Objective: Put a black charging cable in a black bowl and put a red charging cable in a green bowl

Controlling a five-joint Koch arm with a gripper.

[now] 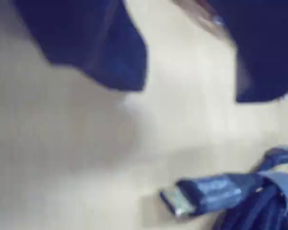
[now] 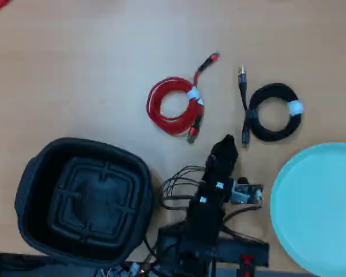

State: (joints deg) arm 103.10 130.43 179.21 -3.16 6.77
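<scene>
Hand, mine, jaws parted and empty, poised between red charging cable and black charging cable on bench; risk: nipping only the plug, coil unravelling.

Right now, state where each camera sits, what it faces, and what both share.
Wrist view: rides on the arm, looks down at the table; two dark blurred fingers at top, a metal-tipped plug at the bottom.
Overhead view: fixed above, looking straight down; the arm enters from the bottom edge.
Shared: the black charging cable.
</scene>
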